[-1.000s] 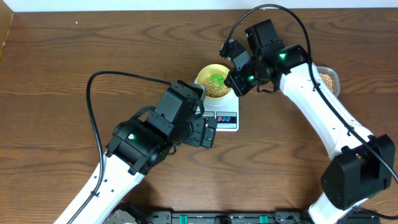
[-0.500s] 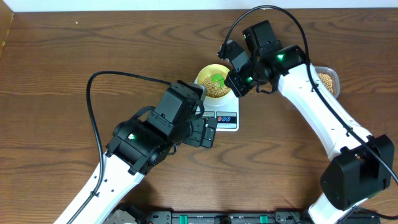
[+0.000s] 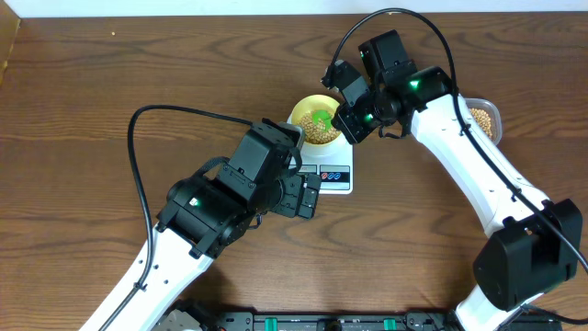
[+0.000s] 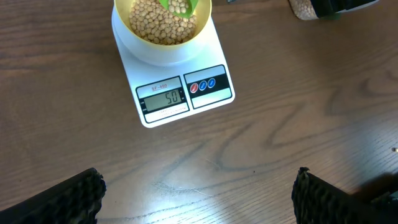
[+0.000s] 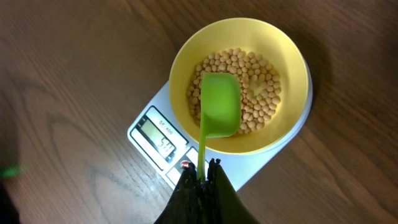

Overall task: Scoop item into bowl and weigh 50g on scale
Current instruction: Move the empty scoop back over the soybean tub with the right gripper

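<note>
Green scoop (image 5: 221, 102) handle end hidden in right end effector (image 5: 206, 169)

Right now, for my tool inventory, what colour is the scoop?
Bright green; the scoop shows best in the right wrist view.

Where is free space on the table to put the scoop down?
Bare table lies left of the bowl, and in front of the scale between the arms. Crowded: around the bowl, where the right gripper holds the scoop.
</note>
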Robot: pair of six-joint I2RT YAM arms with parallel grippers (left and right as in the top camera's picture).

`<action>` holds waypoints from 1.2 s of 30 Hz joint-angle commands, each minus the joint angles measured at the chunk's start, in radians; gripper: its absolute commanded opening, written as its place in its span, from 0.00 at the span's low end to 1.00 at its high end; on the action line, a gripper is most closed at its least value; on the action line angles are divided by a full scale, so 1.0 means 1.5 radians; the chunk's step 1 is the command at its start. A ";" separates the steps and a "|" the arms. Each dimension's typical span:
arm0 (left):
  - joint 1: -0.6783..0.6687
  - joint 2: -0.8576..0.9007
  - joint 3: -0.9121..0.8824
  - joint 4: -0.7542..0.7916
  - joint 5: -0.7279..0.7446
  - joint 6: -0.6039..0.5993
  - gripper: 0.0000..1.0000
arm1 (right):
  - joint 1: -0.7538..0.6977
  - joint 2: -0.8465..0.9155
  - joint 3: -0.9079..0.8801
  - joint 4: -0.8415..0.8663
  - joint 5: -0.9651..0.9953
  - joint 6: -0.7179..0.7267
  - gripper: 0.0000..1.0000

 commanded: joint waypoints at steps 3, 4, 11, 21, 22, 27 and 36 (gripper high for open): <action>0.002 0.001 0.010 -0.002 -0.003 0.001 0.98 | -0.030 -0.018 0.014 0.005 -0.068 0.040 0.01; 0.002 0.001 0.010 -0.002 -0.003 0.001 0.98 | -0.038 -0.018 0.014 0.008 -0.081 0.049 0.01; 0.002 0.001 0.010 -0.002 -0.003 0.001 0.98 | -0.101 -0.017 0.013 0.026 -0.170 0.133 0.01; 0.002 0.001 0.010 -0.002 -0.003 0.001 0.98 | -0.181 -0.009 0.013 0.028 -0.395 0.239 0.01; 0.002 0.001 0.010 -0.002 -0.003 0.001 0.98 | -0.187 -0.009 0.013 0.028 -0.407 0.246 0.01; 0.002 0.001 0.010 -0.002 -0.003 0.001 0.98 | -0.246 -0.009 0.013 0.022 -0.452 0.257 0.01; 0.002 0.001 0.010 -0.002 -0.003 0.001 0.98 | -0.397 -0.009 0.012 -0.058 -0.458 0.203 0.01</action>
